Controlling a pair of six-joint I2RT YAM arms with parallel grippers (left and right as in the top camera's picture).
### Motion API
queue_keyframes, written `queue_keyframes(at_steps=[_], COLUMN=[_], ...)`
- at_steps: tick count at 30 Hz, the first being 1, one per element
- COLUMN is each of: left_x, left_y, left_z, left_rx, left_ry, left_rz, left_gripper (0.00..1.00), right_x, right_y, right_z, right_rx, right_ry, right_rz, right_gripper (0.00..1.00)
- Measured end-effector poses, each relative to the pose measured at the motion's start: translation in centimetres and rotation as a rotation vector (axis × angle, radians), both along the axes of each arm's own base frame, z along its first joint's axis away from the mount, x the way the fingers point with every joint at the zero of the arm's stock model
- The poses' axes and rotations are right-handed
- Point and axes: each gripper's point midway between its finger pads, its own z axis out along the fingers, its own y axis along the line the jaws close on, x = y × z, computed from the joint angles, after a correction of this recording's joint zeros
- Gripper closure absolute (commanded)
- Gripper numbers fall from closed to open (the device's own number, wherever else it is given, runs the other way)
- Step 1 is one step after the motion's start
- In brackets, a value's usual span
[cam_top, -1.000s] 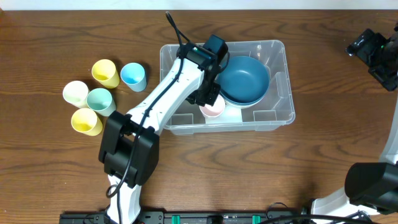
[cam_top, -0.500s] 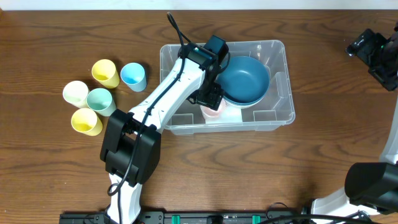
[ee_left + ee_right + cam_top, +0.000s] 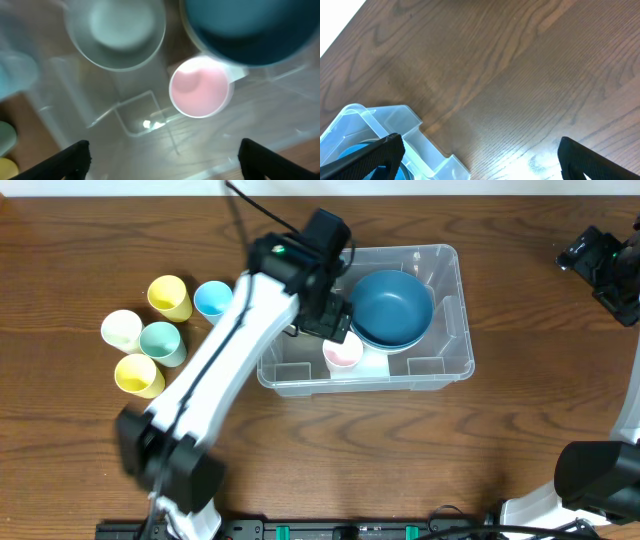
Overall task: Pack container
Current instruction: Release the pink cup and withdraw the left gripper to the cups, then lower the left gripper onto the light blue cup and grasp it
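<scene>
The container [image 3: 446, 256] is a large clear bin at the middle of the table. Inside it sit a dark blue bowl [image 3: 392, 308] and an upright pink cup [image 3: 342, 354] near its front wall. My left gripper [image 3: 336, 325] hangs open above the bin's left half, apart from the pink cup [image 3: 200, 86] below it. In the blurred left wrist view a pale round bowl [image 3: 118, 29] lies left of the blue bowl [image 3: 245, 30]. My right gripper [image 3: 580, 255] stands open at the far right, over bare wood by the container's corner [image 3: 395, 122].
Several cups stand on the table left of the bin: yellow [image 3: 170, 297], light blue [image 3: 214, 302], cream [image 3: 122, 330], mint [image 3: 161, 343] and a second yellow one [image 3: 139, 375]. The left arm crosses the bin's left edge.
My left gripper opened and let go of the pale bowl, which now stands in the bin. The left arm then rose. The right arm has not moved.
</scene>
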Motion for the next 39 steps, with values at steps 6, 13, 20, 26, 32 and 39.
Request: queue_keyframes(at_steps=[6, 13, 20, 26, 32, 39], left_x=[0.8, 4.5, 6.8, 8.1, 8.6, 8.8], left_y=[5.2, 15.8, 19.9, 19.5, 19.4, 19.4], left_z=[6.9, 6.2, 3.0, -1.6, -7.0, -9.7], left_rx=[-0.06, -0.014, 0.016, 0.038, 0.074, 0.092], left_ry=[-0.189, -0.197, -0.14, -0.03, 0.104, 0.163], left_rz=[0.127, 0.429, 0.538, 0.529, 0.526, 0.522], left_gripper=[0.04, 0.04, 0.05, 0.06, 0.18, 0.33], right_x=[0.0, 0.0, 0.0, 0.0, 0.0, 0.0], right_y=[0.0, 0.0, 0.0, 0.0, 0.0, 0.0], right_z=[0.0, 0.0, 0.0, 0.0, 0.0, 0.0], right_rx=[0.0, 0.0, 0.0, 0.0, 0.0, 0.0], right_ry=[0.0, 0.0, 0.0, 0.0, 0.0, 0.0], right_rz=[0.0, 0.0, 0.0, 0.0, 0.0, 0.0], right_gripper=[0.01, 0.01, 0.01, 0.01, 0.01, 0.01])
